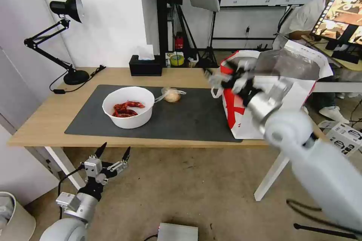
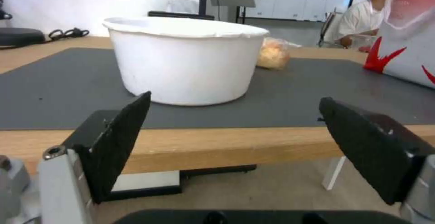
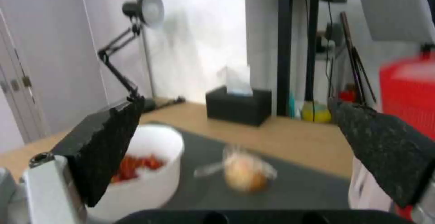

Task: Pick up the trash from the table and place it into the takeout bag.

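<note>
right gripper (image 1: 222, 77) jaws wide, empty, beside white-and-red foil-lined takeout bag (image 1: 264, 98) | small clear bag with yellowish lump (image 3: 244, 171) below jaws on surface | descend centred, close gently | left gripper (image 1: 113, 154) parked, jaws wide

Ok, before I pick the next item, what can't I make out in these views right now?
- Inside of the takeout bag: head view, hidden by the right arm and the foil flap.
- Right end effector: head view, motion-blurred; its wrist view shows it open.
- Small clear bag: right wrist view, blurred, contents unclear.
- Contents of the bowl: left wrist view, hidden by its wall.
- Left end effector is open, in front of the table.
</note>
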`<state>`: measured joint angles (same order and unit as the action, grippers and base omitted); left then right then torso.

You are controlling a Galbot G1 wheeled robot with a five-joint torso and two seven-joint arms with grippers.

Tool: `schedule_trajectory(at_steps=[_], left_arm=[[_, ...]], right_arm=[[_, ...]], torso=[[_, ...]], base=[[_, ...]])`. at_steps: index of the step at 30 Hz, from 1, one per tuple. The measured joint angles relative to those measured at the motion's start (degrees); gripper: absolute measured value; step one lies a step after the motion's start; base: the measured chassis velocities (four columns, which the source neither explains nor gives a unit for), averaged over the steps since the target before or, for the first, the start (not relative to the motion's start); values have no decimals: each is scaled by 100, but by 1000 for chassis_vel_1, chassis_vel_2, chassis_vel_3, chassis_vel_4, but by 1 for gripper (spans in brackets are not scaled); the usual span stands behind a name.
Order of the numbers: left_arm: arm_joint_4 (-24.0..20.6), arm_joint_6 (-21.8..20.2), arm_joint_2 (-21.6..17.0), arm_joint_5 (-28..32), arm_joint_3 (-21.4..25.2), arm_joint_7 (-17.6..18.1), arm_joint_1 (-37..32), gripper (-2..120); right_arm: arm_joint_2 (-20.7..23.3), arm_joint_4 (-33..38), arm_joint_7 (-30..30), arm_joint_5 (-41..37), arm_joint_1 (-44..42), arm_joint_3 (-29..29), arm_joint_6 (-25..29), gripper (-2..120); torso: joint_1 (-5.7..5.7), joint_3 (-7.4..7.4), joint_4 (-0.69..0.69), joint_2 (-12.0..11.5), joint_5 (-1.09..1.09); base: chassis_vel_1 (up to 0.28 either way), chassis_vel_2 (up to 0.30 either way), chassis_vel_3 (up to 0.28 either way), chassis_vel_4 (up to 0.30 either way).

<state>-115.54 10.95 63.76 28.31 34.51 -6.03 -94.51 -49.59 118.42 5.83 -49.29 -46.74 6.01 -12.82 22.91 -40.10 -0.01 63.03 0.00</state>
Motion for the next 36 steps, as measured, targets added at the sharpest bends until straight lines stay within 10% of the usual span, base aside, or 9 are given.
schedule_trajectory(at_steps=[36], left_arm=[[80,150,150,-112,-96,-11,-96,100]], right_arm=[[-951,81,352,2690,-3867,608,1965,100]], torso=[[1,0,0,0,0]], base=[[0,0,0,0]])
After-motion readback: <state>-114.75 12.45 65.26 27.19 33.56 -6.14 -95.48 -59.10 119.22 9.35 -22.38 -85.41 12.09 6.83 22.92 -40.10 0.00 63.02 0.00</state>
